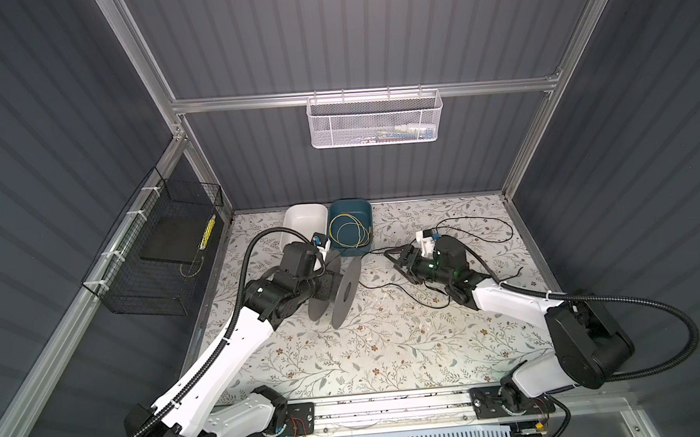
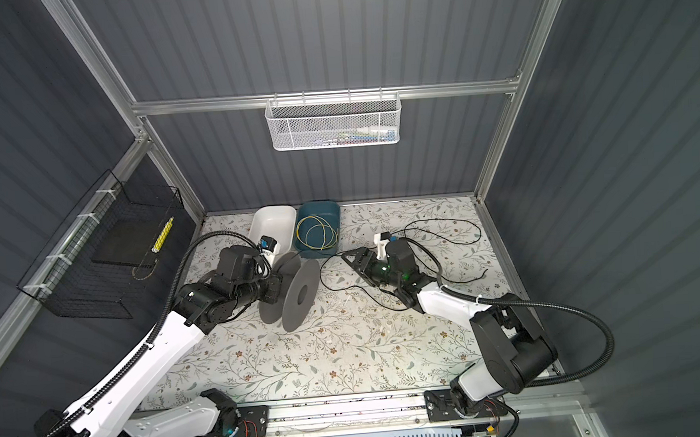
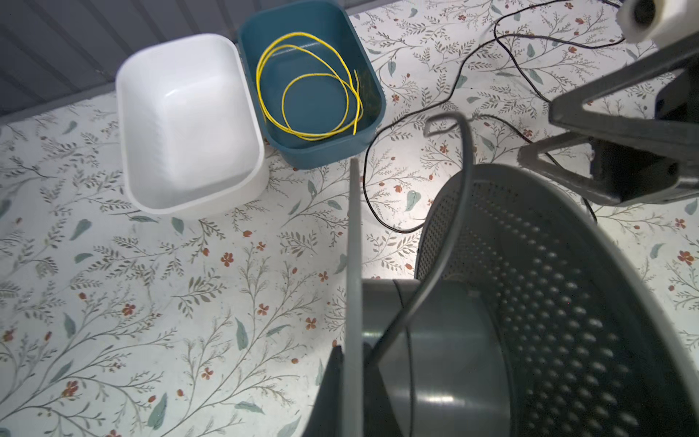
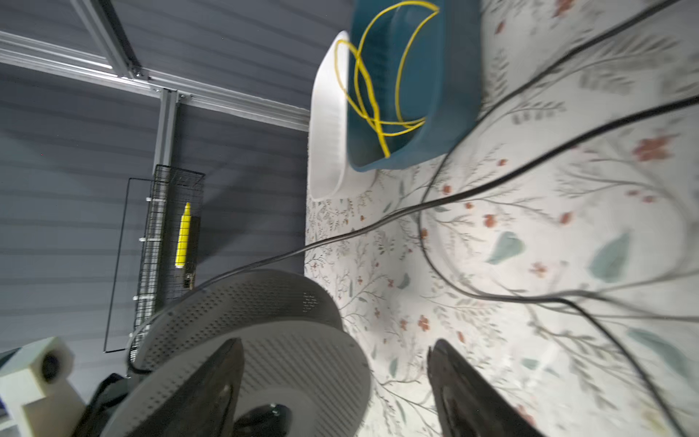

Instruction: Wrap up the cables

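Floral-print worktop (image 1: 389, 350) is carrying most of the black wire (image 3: 364, 181), which is sprawling in loose loops and passing out of sight under the right arm. On the left gripper (image 1: 326, 280) the jaws are clenching one flange of the spool (image 1: 352, 277), which is mostly hiding them. One blurred stretch of wire is arching over the core, and its end is hard to make out. On the right gripper (image 1: 393, 262) the jaws are standing spread, gripping nothing. Beyond, the yellow wire (image 3: 302, 135) is lying coiled in the teal bin (image 3: 321, 155).

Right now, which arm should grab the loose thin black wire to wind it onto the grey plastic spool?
Right. The right gripper is open beside the thin black wire, while the left gripper is shut on the grey plastic spool.
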Available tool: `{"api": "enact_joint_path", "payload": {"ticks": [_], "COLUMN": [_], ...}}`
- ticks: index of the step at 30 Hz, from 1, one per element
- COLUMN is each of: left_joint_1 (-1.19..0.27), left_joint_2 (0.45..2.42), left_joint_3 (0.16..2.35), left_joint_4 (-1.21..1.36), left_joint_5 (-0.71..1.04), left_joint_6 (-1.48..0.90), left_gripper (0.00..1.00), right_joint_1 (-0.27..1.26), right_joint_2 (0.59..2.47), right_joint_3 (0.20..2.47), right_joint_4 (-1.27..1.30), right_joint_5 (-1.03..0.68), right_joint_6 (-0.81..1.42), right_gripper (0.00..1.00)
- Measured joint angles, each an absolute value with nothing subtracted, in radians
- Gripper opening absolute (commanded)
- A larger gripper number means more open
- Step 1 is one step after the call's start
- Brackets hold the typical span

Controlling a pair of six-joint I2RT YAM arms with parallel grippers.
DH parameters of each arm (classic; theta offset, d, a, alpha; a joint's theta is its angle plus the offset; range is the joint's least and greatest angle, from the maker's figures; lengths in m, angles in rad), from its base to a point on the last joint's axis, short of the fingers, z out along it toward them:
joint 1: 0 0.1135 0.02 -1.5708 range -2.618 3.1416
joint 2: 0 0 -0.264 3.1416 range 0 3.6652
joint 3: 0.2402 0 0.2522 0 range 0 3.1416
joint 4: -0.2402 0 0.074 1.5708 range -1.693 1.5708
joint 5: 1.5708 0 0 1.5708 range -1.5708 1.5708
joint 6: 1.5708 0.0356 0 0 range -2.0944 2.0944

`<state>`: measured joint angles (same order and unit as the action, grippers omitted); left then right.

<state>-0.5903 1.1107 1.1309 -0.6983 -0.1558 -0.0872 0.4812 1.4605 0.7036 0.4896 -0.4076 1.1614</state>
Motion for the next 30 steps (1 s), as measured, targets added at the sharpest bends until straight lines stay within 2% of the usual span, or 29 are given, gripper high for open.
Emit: {"api": "enact_joint_path", "payload": {"ticks": [3,7,15,24,30], "left_joint_1": [-0.59,-0.59,-0.59,-0.59,-0.59], "left_joint_2": [1.111,1.111,1.111,1.111,1.111], "left_joint_3": [1.186,1.261,1.348,1.358,1.366], "left_joint_4": [-0.725,-0.755,-0.803,-0.835,-0.848], "left_joint_5": [-0.177,-0.196,-0.199,-0.199,-0.199], "left_joint_6": [-0.068,-0.044,-0.027,-0.026,-0.025], "left_gripper": [0.0,0.0,0.0,0.0,0.0], "right_joint_1": [0.438,0.396,0.384,0.445,0.444], "right_joint_2": [1.428,1.449,1.699,1.863,1.972], "right_joint_3": [0.637,0.596,0.635,0.717,0.775], "right_joint_4": [0.498,0.575,0.836,1.007,1.081], "right_joint_5": [-0.385,-0.366,-0.376,-0.389,-0.332], "right_joint_6": [1.198,1.294,1.554,1.797,1.862], "right_gripper": [0.99,0.99,0.99,0.82,0.62]}}
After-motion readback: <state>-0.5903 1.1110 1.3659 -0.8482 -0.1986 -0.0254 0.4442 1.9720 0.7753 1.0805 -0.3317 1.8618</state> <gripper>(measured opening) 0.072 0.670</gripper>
